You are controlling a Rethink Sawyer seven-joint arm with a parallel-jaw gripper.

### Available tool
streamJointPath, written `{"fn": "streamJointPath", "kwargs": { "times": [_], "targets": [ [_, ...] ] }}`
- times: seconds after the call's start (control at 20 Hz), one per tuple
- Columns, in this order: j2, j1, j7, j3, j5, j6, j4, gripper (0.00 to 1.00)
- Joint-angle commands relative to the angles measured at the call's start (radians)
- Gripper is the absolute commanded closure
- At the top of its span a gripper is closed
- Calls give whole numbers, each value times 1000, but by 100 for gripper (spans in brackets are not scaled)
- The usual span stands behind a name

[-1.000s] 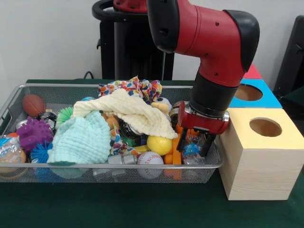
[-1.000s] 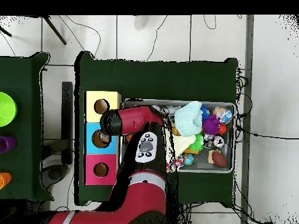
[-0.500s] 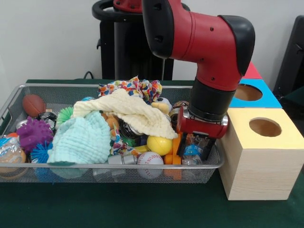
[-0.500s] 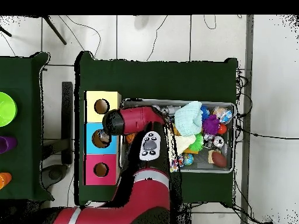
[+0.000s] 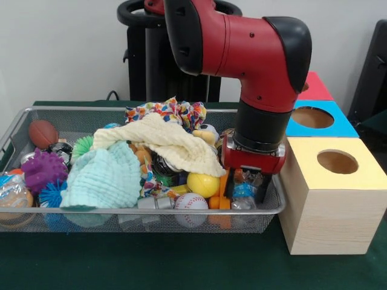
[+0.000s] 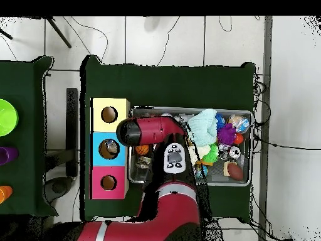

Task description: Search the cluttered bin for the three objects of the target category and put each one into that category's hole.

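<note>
Green table [image 5: 181, 260], cluttered mesh bin [image 5: 72, 118]; claw [image 5: 245, 192] low inside among toys, grip impossible to tell.

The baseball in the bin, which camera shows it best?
The front view: the baseball lies plainly against the wire bin's near wall, beneath the yellow ball. In the overhead view I cannot pick it out; the arm covers that end.
</note>
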Motion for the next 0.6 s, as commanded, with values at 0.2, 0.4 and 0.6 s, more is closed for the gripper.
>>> {"fn": "streamJointPath", "kwargs": {
  "times": [0.2, 0.4, 0.6],
  "targets": [
    [-58, -87, 64, 194, 24, -84, 136, 0],
    [-49, -117, 66, 233, 11, -131, 160, 0],
    [-30, -147, 68, 274, 4, -171, 170, 0]
  ]
}}
